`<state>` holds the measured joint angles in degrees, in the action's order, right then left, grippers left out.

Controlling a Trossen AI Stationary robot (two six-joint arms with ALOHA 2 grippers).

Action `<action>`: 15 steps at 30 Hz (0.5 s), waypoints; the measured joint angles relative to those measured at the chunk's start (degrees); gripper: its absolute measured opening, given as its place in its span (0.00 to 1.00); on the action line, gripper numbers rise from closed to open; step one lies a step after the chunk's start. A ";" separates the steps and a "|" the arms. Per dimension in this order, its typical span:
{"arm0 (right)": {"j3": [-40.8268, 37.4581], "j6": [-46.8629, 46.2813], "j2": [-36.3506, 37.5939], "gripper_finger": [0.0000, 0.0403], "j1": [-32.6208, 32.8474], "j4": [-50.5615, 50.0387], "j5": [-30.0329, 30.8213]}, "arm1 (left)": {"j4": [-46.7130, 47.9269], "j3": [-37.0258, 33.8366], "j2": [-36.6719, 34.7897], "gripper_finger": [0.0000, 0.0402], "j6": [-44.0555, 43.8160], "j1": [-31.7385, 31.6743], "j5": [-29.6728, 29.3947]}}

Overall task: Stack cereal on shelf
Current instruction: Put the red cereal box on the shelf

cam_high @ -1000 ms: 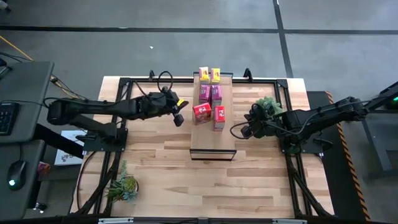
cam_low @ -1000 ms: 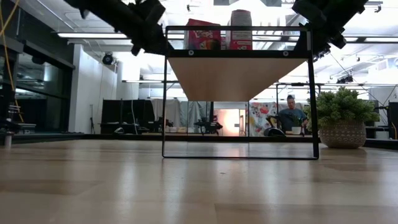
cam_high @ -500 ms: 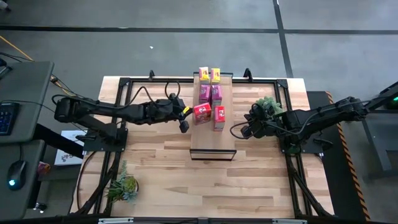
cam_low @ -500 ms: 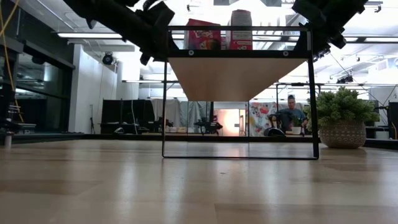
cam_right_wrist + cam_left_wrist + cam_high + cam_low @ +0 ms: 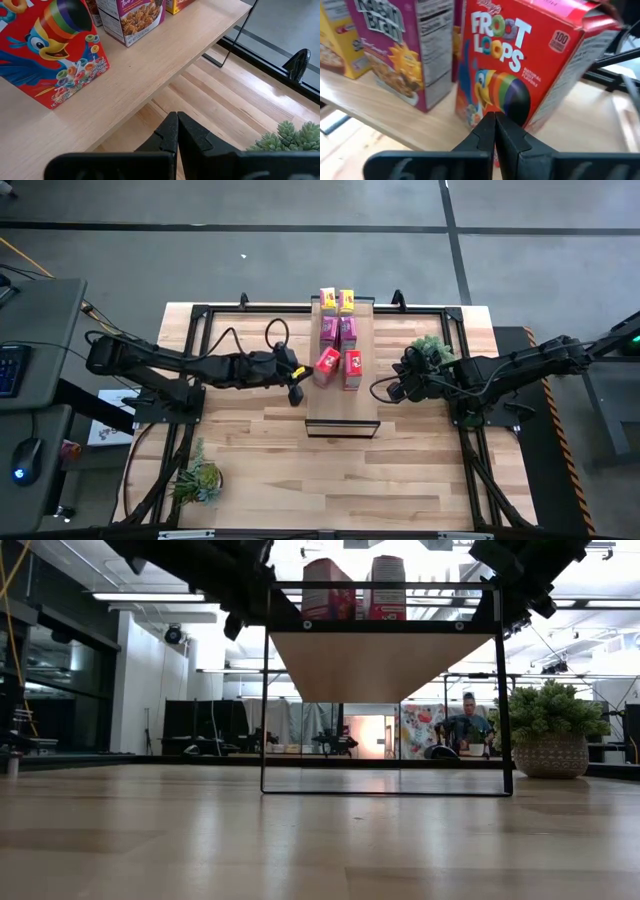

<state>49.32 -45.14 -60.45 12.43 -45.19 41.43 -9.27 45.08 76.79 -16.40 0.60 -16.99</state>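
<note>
Just left of centre in the high view, the left claw (image 5: 296,383), fingers pressed together, has nudged the near red cereal box (image 5: 326,365) askew on the shelf (image 5: 342,408), leaving straightening still to do.

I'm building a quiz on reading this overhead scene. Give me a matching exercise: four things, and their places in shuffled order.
Things:
1. left end effector
2. right end effector
3. yellow cereal boxes
4. succulent plant

Places:
A. on the shelf, at its end toward the high view's top
B. on the table, toward the high view's bottom left
C. at the shelf's left side, by the angled red box
D. right of the shelf, near the bushy plant

Pairs: 1-C, 2-D, 3-A, 4-B
</note>
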 joint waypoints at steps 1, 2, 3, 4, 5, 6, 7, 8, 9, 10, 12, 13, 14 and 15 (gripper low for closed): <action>0.00 -0.01 0.00 0.00 -0.02 0.00 0.00 | -0.18 0.00 0.00 0.00 -0.41 0.37 -0.01; 0.00 -0.01 0.00 0.00 -0.02 0.00 0.00 | -0.30 0.00 0.00 0.00 -0.94 0.76 -0.04; 0.00 -0.01 0.00 0.00 0.00 0.00 0.00 | -0.44 0.00 0.00 0.00 -1.39 1.18 -0.05; 0.00 0.01 0.00 0.00 0.00 0.00 -0.02 | -0.67 0.00 0.00 0.00 -1.53 1.59 -0.07; 0.00 0.00 0.00 0.00 0.00 0.02 -0.02 | -1.07 0.00 0.00 0.00 -1.57 2.01 -0.09; 0.00 0.00 0.00 0.00 -0.02 0.02 -0.01 | -1.50 0.00 0.00 0.00 -1.67 2.40 -0.08; 0.00 0.00 0.00 0.00 -0.01 0.02 -0.02 | -1.81 0.00 0.00 0.00 -1.99 2.76 -0.07; 0.00 -0.01 0.00 0.00 -0.01 0.03 -0.02 | -1.99 0.00 0.00 0.00 -2.38 3.09 -0.07; 0.00 -0.01 0.00 0.00 0.00 0.04 -0.02 | -2.14 0.00 0.00 0.00 -2.49 3.38 -0.05; 0.00 0.01 0.00 0.00 -0.01 0.04 -0.02 | -2.33 0.00 0.00 0.00 -2.54 3.63 -0.05; 0.00 0.00 0.00 0.00 0.00 0.07 -0.02 | -2.44 0.00 0.00 0.00 -2.64 3.99 -0.07; 0.00 -0.01 0.00 0.00 -0.02 0.07 -0.02 | -2.50 0.00 0.00 0.00 -2.92 4.13 -0.07; 0.00 -0.01 0.00 0.00 0.00 0.08 -0.02 | -2.64 0.00 0.00 0.00 -3.01 4.27 -0.07; 0.00 0.00 0.00 0.00 0.00 0.09 -0.02 | -2.77 0.00 0.00 0.00 -3.02 4.40 -0.07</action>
<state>49.32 -45.14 -60.45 12.42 -45.10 41.41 -12.03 45.08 76.79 -19.42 5.01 -17.06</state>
